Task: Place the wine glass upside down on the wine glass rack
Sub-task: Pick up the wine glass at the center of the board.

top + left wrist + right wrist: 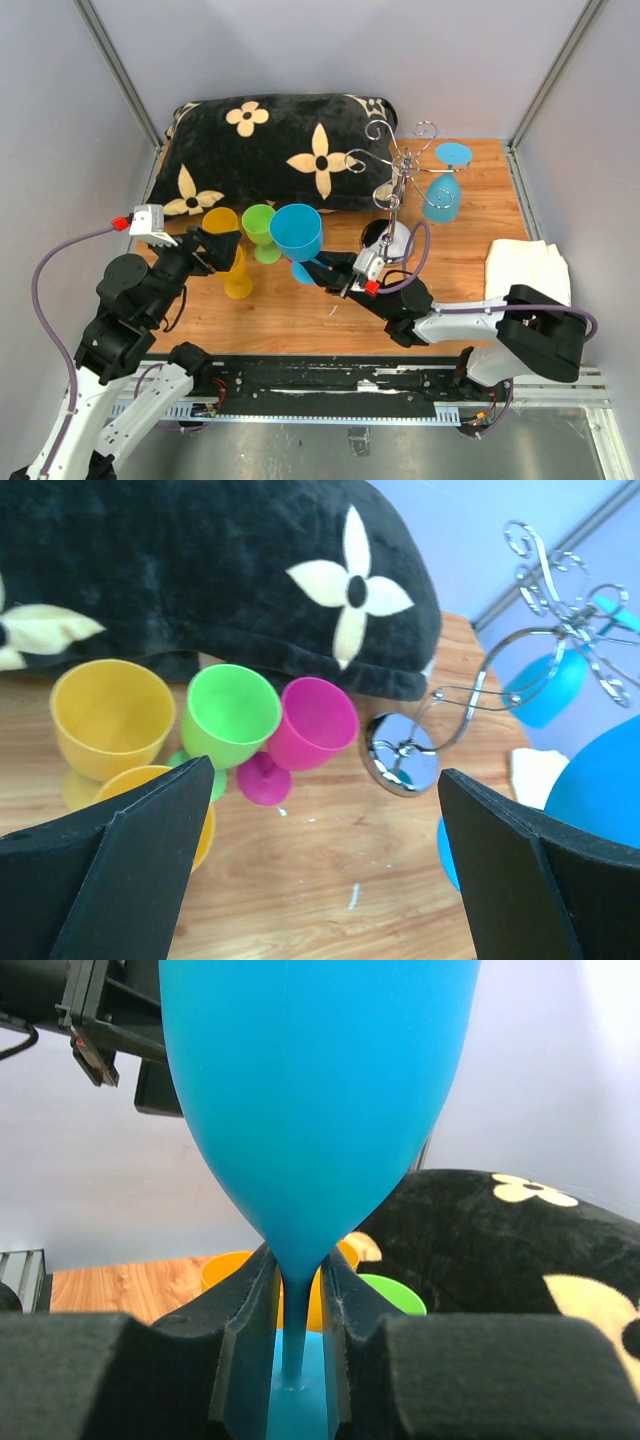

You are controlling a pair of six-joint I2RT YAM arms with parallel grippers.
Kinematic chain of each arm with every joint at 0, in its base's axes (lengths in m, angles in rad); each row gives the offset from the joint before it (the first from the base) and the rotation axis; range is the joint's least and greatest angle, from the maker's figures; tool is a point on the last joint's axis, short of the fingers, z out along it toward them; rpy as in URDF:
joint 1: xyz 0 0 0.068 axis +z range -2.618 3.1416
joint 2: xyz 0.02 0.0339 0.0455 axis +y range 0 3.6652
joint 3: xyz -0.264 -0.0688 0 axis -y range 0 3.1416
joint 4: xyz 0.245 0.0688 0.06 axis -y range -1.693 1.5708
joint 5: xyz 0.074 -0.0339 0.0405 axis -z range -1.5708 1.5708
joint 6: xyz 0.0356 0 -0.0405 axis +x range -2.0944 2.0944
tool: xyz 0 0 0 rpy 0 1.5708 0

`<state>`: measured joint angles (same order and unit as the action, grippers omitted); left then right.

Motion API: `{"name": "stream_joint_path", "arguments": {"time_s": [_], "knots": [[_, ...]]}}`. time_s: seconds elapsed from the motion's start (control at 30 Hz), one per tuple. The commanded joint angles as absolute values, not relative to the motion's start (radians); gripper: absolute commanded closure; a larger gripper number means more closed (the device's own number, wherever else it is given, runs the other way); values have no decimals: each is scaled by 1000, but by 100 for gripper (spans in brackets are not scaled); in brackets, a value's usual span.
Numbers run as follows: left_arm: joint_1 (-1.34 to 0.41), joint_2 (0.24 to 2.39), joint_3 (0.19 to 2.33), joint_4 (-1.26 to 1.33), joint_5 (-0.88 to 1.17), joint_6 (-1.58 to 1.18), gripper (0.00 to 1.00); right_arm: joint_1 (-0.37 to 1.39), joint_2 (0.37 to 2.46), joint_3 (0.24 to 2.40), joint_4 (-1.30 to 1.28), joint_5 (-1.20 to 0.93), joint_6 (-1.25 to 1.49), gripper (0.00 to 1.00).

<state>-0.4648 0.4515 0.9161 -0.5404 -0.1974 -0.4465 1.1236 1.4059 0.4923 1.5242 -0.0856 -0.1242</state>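
A blue wine glass stands upright in my right gripper. In the right wrist view the gripper is shut on the thin stem, with the bowl above the pads. The chrome wine glass rack stands at the back right on its round mirrored base. A second blue glass hangs upside down from it. My left gripper is open and empty, beside the yellow glasses; it also shows in the left wrist view.
Two yellow glasses, a green glass and a pink glass cluster left of the held glass. A black flowered pillow lies along the back. A white cloth lies at the right edge.
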Motion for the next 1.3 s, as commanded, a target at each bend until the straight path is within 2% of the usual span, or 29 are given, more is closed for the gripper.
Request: {"name": "stream_joint_path", "arguments": {"time_s": [0.0,0.2,0.33,0.5,0.73,1.07,1.27], "knots": [[-456,451,900,-456,-74,-544,0,1119,1358,475,1585,-115,-125,87],[-456,435,817,-371,38,-673,0,1118,1313,466,1570,-124,-144,98],[-456,441,769,-300,103,-741,3,1118,1294,473,1568,-128,-166,99],[-456,472,743,-223,186,-797,9,1118,1246,489,1549,-134,-183,99],[-465,528,667,-64,319,-920,24,1118,1175,516,1507,-130,-225,99],[-728,617,652,101,110,-981,29,1118,1120,514,1490,-117,-256,99],[-756,556,576,200,20,-1057,28,1118,1101,509,1474,-125,-246,99]]}}
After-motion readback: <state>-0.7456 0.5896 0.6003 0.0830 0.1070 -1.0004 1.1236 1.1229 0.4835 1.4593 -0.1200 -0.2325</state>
